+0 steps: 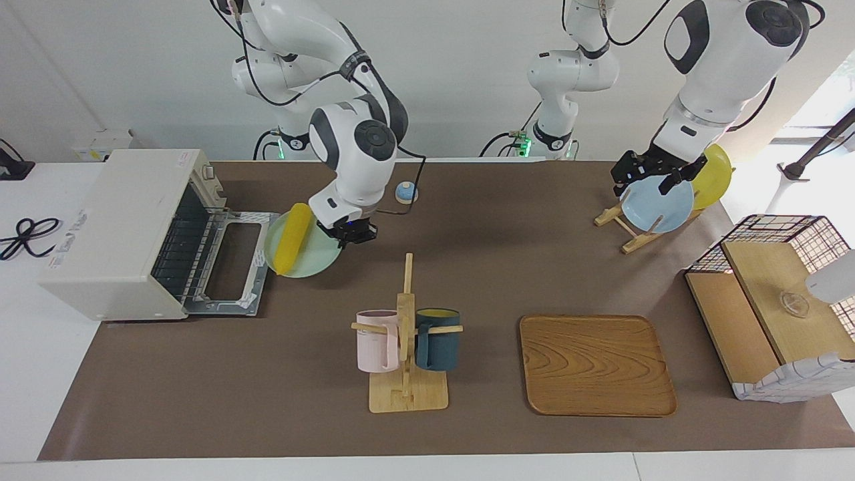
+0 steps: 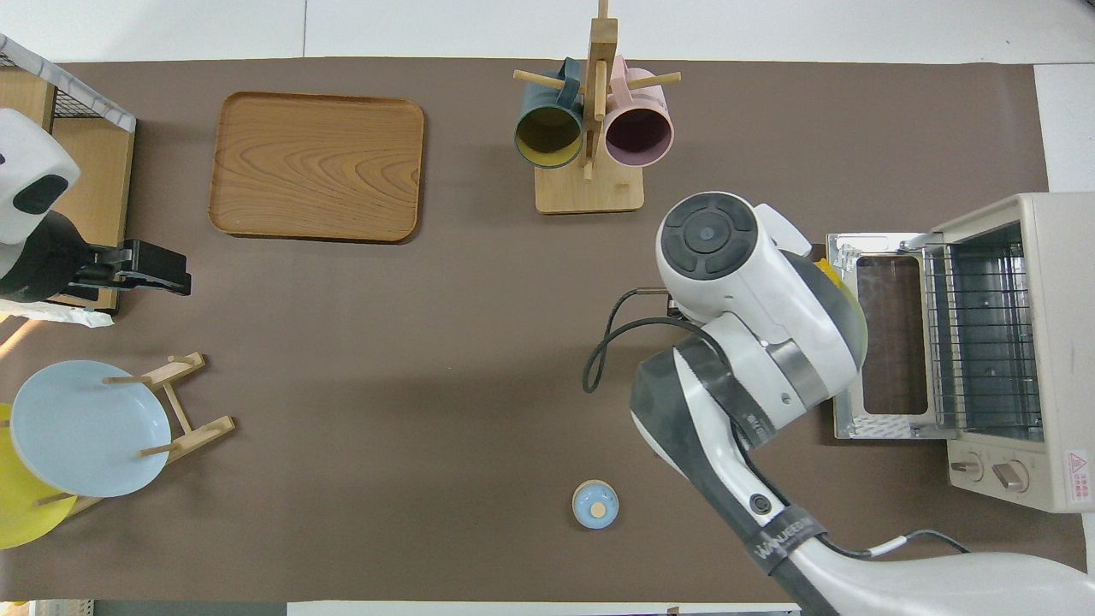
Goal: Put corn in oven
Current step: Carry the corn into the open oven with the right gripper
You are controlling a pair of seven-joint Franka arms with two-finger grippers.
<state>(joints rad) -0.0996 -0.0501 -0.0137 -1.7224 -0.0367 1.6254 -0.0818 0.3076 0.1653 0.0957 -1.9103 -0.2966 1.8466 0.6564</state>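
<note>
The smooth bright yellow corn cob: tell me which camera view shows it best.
The facing view. There the smooth bright yellow corn cob shows whole, lying on the pale green plate in front of the off-white toaster oven's open door. In the overhead view the right arm covers it, leaving only a yellow sliver.

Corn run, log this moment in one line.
right gripper: shut on pale green plate | corn: on plate, before open oven | left gripper: open, waiting

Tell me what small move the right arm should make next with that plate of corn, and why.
Probably ease the pale green plate toward the oven. The right gripper is shut on the plate's rim, the corn lies on it, and the plate is already beside the lowered door, with the wire rack open to it. The left gripper waits beside the plate rack.
</note>
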